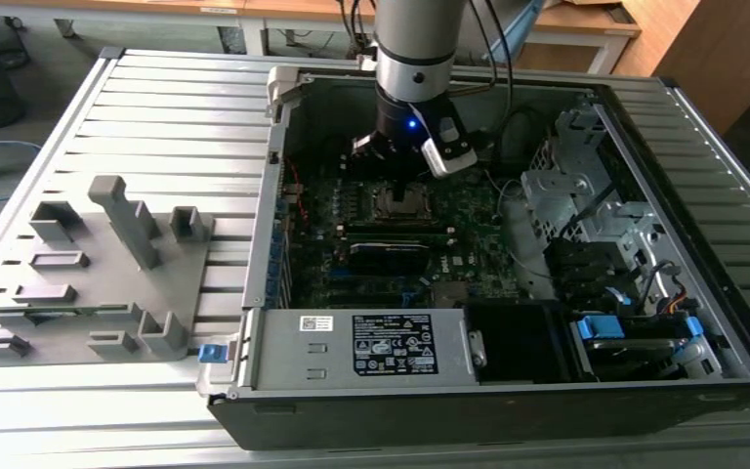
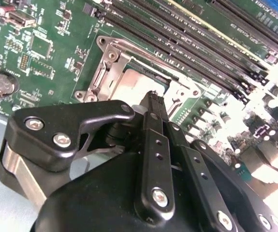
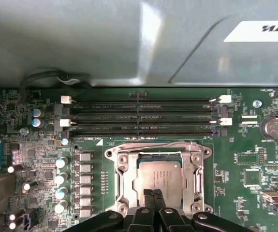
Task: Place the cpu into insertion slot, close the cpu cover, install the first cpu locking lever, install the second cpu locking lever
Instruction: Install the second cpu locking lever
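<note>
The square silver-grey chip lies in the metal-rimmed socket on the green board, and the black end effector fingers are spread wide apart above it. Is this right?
Not quite. The square silver-grey chip does lie in the metal-rimmed socket, but the first wrist view shows the black end effector fingers pressed together, not spread.

A grey cylindrical arm (image 1: 417, 44) is carrying a black gripper (image 2: 153, 104) with silver screws, a blue light glowing.
</note>
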You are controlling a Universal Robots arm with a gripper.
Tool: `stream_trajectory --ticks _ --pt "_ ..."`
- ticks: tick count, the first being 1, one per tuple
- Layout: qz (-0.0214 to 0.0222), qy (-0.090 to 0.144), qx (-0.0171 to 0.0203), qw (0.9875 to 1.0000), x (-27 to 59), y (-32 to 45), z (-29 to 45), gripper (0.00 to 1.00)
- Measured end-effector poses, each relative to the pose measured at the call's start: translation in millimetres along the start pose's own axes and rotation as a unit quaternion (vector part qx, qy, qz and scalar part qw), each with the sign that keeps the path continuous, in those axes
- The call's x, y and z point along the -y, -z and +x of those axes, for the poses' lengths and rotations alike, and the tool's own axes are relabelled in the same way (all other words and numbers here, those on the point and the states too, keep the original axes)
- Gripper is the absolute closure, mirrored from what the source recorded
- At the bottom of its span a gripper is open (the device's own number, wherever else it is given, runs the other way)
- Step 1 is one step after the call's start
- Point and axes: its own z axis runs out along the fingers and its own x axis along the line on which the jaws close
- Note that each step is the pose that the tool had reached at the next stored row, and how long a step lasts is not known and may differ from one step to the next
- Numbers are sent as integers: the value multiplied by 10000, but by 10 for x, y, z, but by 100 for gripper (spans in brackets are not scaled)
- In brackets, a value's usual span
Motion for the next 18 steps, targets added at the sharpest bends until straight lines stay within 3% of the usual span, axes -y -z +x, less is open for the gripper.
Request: stream_trajectory --ticks 7,15,18 --pt "-1 -1 1 10000 -28 4 -19 90" --pt "-1 0 0 10000 -45 157 -26 90" --pt "-2 0 1 10000 -46 166 -26 90"
